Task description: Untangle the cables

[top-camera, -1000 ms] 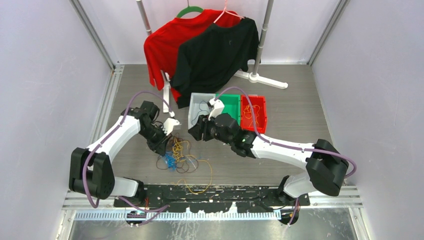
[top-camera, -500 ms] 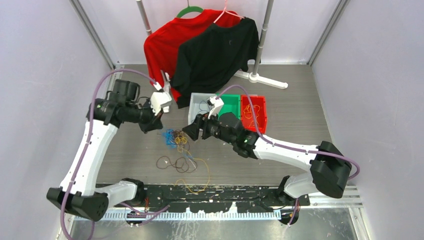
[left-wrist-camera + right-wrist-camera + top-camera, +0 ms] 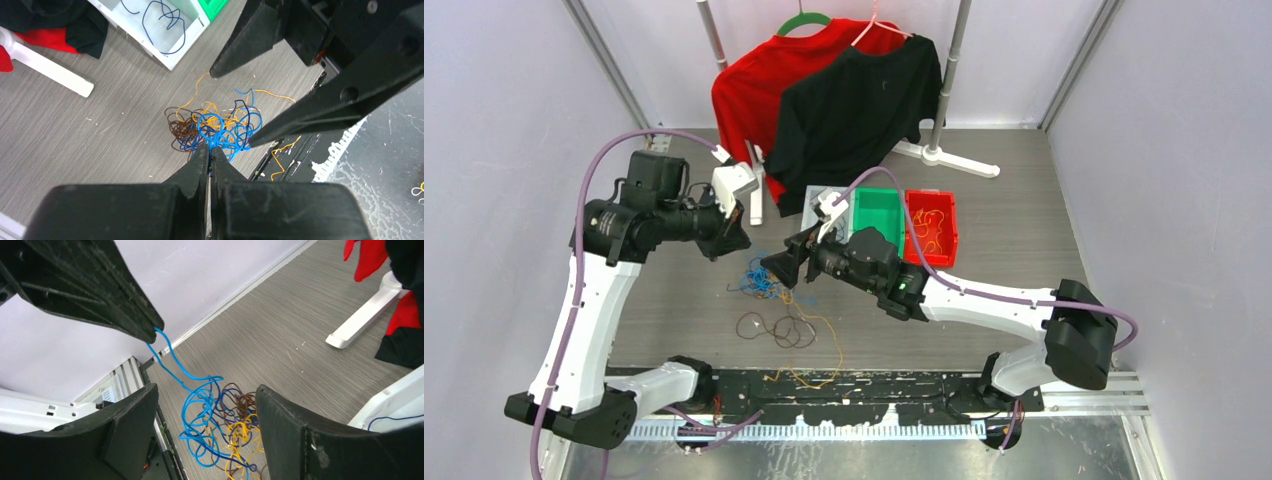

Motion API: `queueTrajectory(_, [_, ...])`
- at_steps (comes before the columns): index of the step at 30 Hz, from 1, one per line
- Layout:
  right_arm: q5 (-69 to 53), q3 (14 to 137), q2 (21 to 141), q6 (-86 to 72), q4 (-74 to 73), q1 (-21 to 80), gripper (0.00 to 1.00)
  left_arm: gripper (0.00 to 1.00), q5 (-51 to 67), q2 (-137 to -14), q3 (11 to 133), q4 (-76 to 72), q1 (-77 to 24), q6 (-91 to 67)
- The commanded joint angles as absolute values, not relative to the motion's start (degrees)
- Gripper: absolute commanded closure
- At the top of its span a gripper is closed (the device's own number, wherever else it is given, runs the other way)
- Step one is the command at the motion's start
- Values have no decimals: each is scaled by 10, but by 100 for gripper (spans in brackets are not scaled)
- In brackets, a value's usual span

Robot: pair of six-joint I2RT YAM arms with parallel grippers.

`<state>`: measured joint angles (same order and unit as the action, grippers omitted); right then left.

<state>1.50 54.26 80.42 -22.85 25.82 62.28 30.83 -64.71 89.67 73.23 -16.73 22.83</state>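
Left gripper up and back off tabletop since a second ago, now raised left of cables. Right gripper shifted from grey bin toward tangle, jaws wider. Left fingers pressed together, pinching blue cable; strand runs from tip down into heap. Right jaws apart, holding nothing, above heap. Blue, yellow-orange and brown strands knotted on table, near bin; brown loops lie toward arm bases.

Count: 3 bins: grey bin, green bin, red bin. 2 shirts: red shirt, black shirt. Loose cables: 3 colours (strands too knotted to count).
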Motion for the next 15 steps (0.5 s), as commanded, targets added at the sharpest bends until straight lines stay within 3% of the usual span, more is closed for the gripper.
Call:
queueTrajectory(1, [29,566,808,-207,306,635,24,100,295,-635,929,729,-178,192])
queueTrajectory(15, [129,617,867,-193,307,641,27,100,335,-640,968,740,-192,151])
